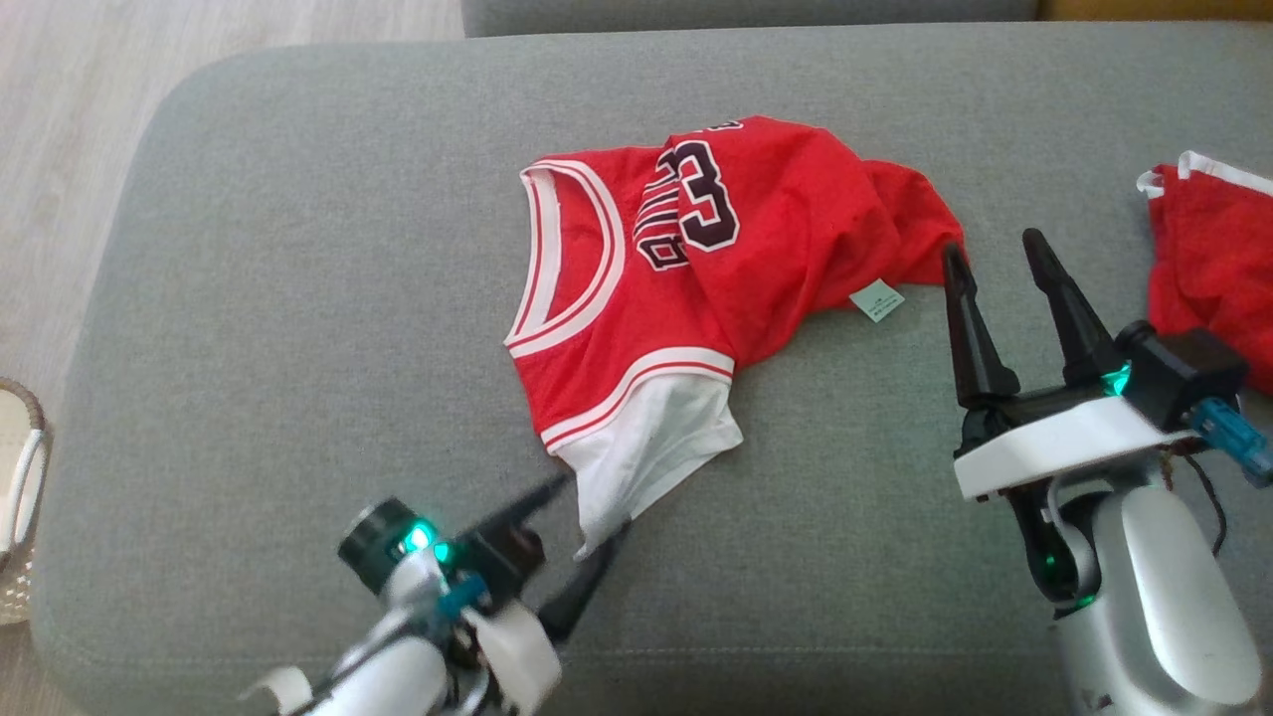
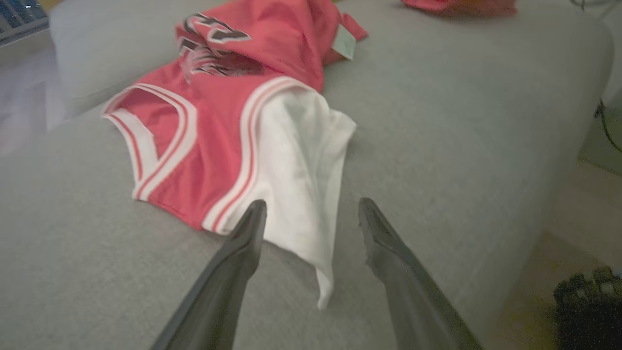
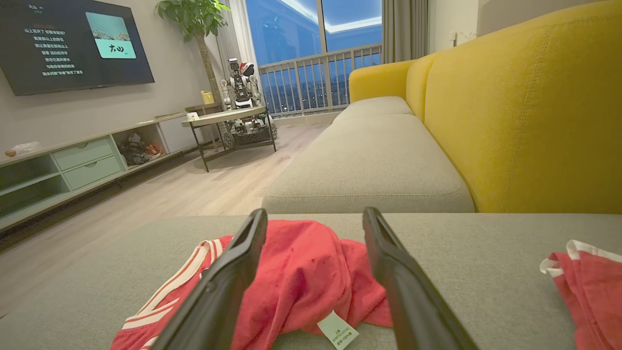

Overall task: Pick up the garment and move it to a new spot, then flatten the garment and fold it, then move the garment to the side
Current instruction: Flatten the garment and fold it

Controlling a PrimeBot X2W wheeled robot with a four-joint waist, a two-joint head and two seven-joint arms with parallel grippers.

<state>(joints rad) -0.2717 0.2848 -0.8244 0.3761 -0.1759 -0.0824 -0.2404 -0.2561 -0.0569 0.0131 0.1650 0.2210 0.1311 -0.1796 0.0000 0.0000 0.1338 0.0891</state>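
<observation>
On grey cushion point(image 1: 298, 298) by wood floor point(image 1: 60, 99): garment point(image 1: 686, 298) crumpled; left claw point(image 1: 597, 502), right claw point(image 1: 994, 244) spread.

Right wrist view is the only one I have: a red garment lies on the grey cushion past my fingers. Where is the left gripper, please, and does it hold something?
Observer: The left gripper is at the near corner of the garment. The white sleeve lies between its open jaws, and nothing is clamped.
Operator: Thank you. Is the garment already flat?
Observer: No. In the head view the far red part is folded over the chest and covers some of the black lettering.
</observation>
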